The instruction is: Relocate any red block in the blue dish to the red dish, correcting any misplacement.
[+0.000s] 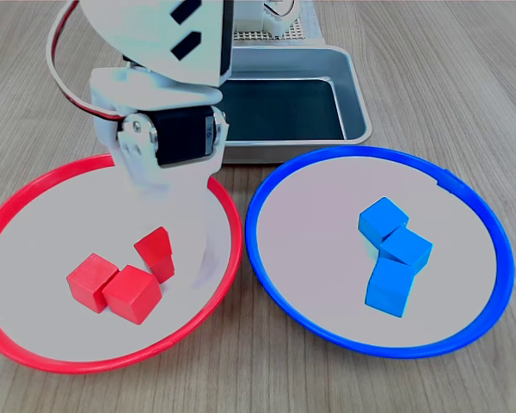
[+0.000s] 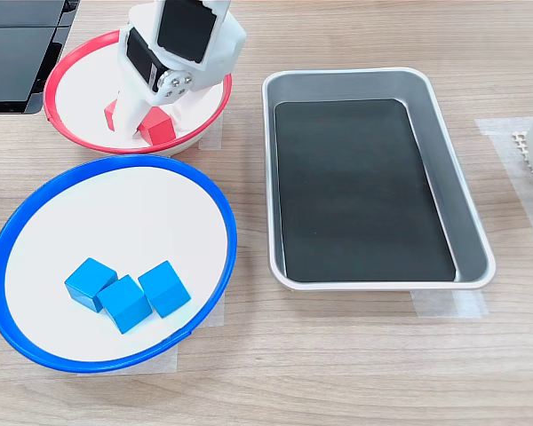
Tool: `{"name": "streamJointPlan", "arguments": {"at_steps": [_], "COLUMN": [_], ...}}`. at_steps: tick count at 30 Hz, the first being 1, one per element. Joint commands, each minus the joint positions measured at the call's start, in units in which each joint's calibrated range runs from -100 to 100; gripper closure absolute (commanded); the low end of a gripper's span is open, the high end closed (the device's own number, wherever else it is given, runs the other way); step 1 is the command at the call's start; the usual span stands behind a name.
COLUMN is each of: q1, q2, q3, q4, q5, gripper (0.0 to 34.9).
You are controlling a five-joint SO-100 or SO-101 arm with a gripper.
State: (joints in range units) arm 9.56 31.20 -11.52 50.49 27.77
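- Reaching down into the red dish (image 1: 17, 206), our tool (image 1: 182, 225) is hanging over the dish's pale inside in the first exterior view; its white fingers blur against the dish, so we cannot tell how far apart they are standing or whether they are gripping anything.
- We are seeing three red blocks in that dish: one red block (image 1: 156, 251) is sitting flat just beside the tool, and two more red cubes (image 1: 113, 287) are sitting touching each other toward the first exterior view's left.
- We are finding only three blue cubes (image 1: 394, 253) in the blue dish (image 1: 267, 249), clustered together and touching.
- We are looking at a rectangular metal tray (image 2: 444, 151) with a dark floor, lying on the wooden tabletop (image 2: 355, 355) beside both dishes in the second exterior view.
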Motion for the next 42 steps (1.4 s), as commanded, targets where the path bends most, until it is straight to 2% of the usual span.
{"name": "streamJointPlan", "arguments": {"at_steps": [1,5,9,10,14,15,21,25,36,42], "q1": [0.7,0.6,0.4,0.2,-2.2,-3.0,-9.6,-11.4,-12.8,-14.2], "q2": [-3.8,-8.3,-16.2,-18.5,-29.3,-32.4,-51.5,-60.8,-90.7,-109.0], "q3": [-2.1,0.6,5.9,7.7,18.1,21.6,41.4,50.5,80.8,97.8], "q4": [0.5,-0.1,-1.1,-1.8,-9.3,-11.1,-18.7,-21.1,-25.6,-21.5], "q5": [-0.2,0.0,0.0,-0.2,-5.1,-6.8,-17.4,-22.7,-27.5,-28.0], "gripper": [14.5,14.4,16.7,18.6,33.6,34.6,34.6,34.6,34.6,34.6]}}
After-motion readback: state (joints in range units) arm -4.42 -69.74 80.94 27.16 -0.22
